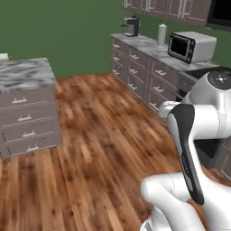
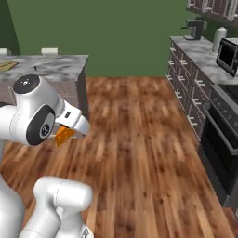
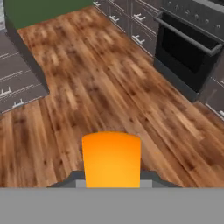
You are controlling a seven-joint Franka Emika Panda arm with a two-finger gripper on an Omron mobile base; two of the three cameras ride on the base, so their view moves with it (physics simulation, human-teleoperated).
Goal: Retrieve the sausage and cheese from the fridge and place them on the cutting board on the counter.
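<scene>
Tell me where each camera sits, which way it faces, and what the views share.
Left base view: behind the arm's left, facing the island counter and microwave; white arm at lower right.
Right base view: behind its right, facing the oven; arm at lower left, cheese at its hand.
Hand view: on the hand, looking down at the wood floor; cheese between the fingers.
Shared: floor, island.

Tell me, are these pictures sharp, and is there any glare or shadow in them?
Left base view: soft and slightly blurred, even light, no glare on the microwave. Right base view: the same flat light, with the cheese small and fuzzy. Hand view: cheese close up, glowing orange with blurred edges; floor planks smeared.
</scene>
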